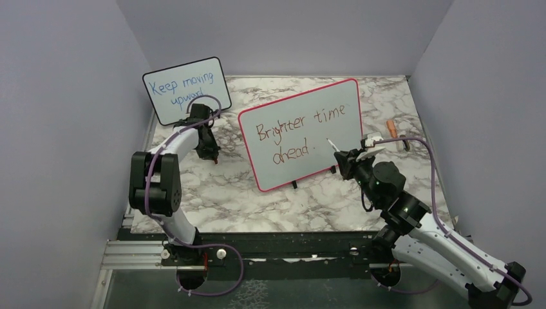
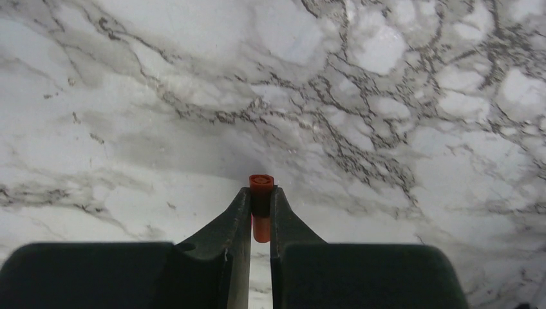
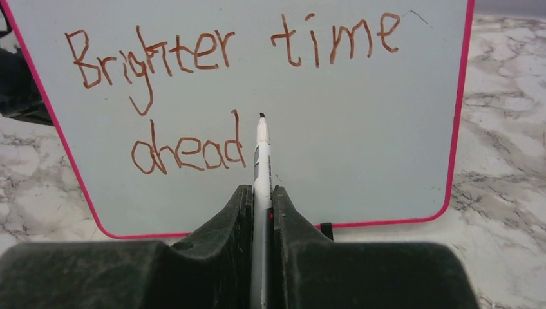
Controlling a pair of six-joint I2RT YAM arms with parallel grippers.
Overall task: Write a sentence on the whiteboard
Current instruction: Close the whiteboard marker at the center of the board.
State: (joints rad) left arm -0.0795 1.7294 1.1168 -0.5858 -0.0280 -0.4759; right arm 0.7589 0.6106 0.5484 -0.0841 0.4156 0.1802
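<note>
The right claw (image 3: 261,193) grips a marker (image 3: 261,148), tip 3 o'clock of "ahead" in the sentence (image 3: 206,51); left claw (image 2: 261,199) pinches an orange cap (image 2: 261,183)

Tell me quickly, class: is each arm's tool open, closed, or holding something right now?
Left tool: closed, holding a small orange cap.
Right tool: closed, holding a white marker, tip near the whiteboard.

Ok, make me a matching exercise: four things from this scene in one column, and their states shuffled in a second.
1. large pink-framed whiteboard
2. small black-framed board
3. small orange cap
4. white marker pen

A. clamped in left gripper
B. blue writing
C. clamped in right gripper
D. reddish-brown sentence

Pairs: 1-D, 2-B, 3-A, 4-C.
</note>
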